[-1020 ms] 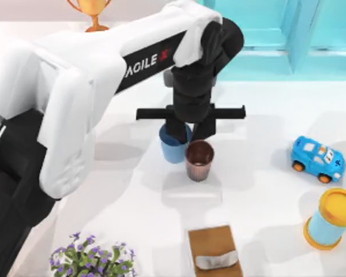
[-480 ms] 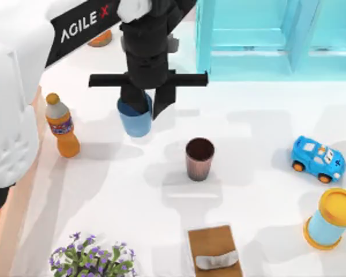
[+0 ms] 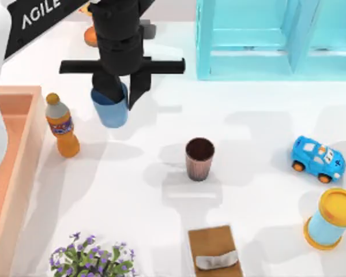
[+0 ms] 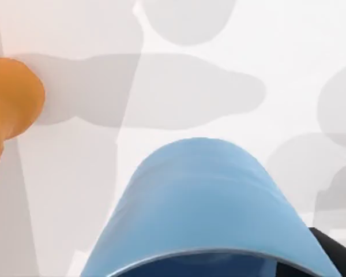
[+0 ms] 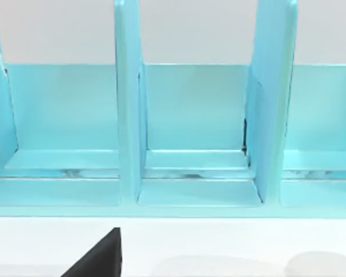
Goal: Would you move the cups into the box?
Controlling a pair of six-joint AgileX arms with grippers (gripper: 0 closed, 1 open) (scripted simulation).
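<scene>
Light blue cup (image 3: 111,109) hangs above the table (image 3: 248,150), pinched at its rim by the left gripper (image 3: 120,96); one black finger goes inside the cup and the other presses on the outside, so the jaws are clamped on its wall. The cup is in the air just beside the orange bottle (image 3: 61,126), between that bottle and the middle of the table. In the left wrist view the cup (image 4: 205,213) takes the lower part of the picture, its bottom is cut off by the edge, and a rounded piece of the orange bottle (image 4: 11,98) shows at the side. The brown ribbed cup (image 3: 199,158) stands upright near the middle of the table, well apart from the box (image 3: 14,167). The box lies at the left edge of the table and is cut off by the border of the top view and partly hidden by the white arm. The right wrist view looks at the turquoise shelf unit (image 5: 190,133); a black wedge at its lower edge is hard to identify, and I cannot tell how the right jaws stand.
</scene>
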